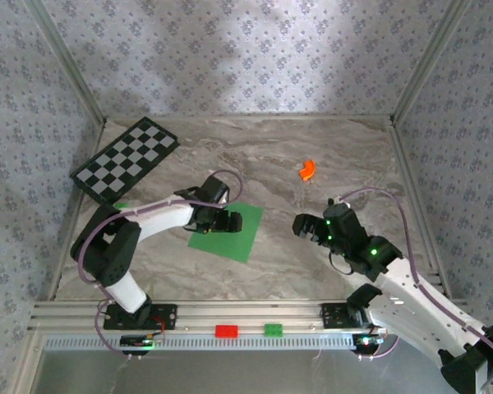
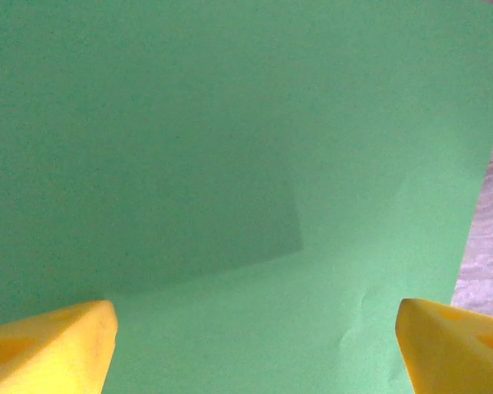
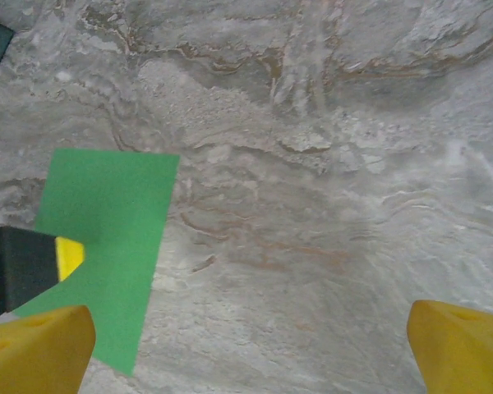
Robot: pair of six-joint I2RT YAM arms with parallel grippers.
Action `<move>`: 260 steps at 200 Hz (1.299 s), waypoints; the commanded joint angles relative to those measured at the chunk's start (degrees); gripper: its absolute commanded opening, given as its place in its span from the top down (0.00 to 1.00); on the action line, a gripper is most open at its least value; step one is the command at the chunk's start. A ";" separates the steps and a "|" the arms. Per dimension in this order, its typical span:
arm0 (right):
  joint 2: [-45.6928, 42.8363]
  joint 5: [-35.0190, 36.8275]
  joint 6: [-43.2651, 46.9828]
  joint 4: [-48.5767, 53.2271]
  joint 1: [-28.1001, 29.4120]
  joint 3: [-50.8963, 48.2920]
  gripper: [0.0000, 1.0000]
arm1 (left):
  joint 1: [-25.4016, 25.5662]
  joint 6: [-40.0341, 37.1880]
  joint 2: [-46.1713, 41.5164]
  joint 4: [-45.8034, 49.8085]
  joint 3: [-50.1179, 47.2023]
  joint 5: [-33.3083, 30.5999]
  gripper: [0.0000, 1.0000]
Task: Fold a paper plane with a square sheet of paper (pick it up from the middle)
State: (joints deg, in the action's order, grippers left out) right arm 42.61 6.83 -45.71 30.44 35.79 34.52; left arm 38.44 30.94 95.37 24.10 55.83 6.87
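Note:
The square sheet of paper (image 1: 245, 234) is bright green and lies flat and unfolded on the marble table, left of centre. My left gripper (image 1: 228, 222) hovers low over its middle. In the left wrist view the sheet (image 2: 230, 148) spreads from edge to edge, and the left gripper (image 2: 255, 349) is open with its yellow fingertips (image 2: 49, 349) far apart and nothing between them. My right gripper (image 1: 306, 226) stands open over bare marble to the right of the sheet. In the right wrist view the right gripper (image 3: 246, 353) holds nothing, and the sheet (image 3: 115, 213) lies at the left.
A black-and-white checkered board (image 1: 126, 160) lies at the back left. A small orange curved piece (image 1: 307, 169) sits at the back right. A tiny green block (image 1: 121, 204) rests near the left arm. Red (image 1: 226, 331) and green (image 1: 273, 330) blocks sit on the front rail. Patterned walls enclose the table.

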 commanded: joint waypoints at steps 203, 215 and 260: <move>4.96 -6.10 -6.27 -4.46 0.86 -4.03 0.00 | 6.12 -8.10 13.39 20.62 19.69 -13.15 0.04; 4.97 -6.26 -6.39 -4.68 0.85 -4.05 0.00 | 6.17 -8.04 13.81 20.55 20.47 -13.04 0.04; 5.72 -7.26 -7.41 -5.87 0.93 -4.86 0.00 | 6.14 -8.61 16.71 19.90 21.50 -12.81 0.03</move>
State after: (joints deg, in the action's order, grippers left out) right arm 48.38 0.56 -51.68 25.47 36.69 30.52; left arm 44.53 22.11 109.97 42.35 76.42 -5.43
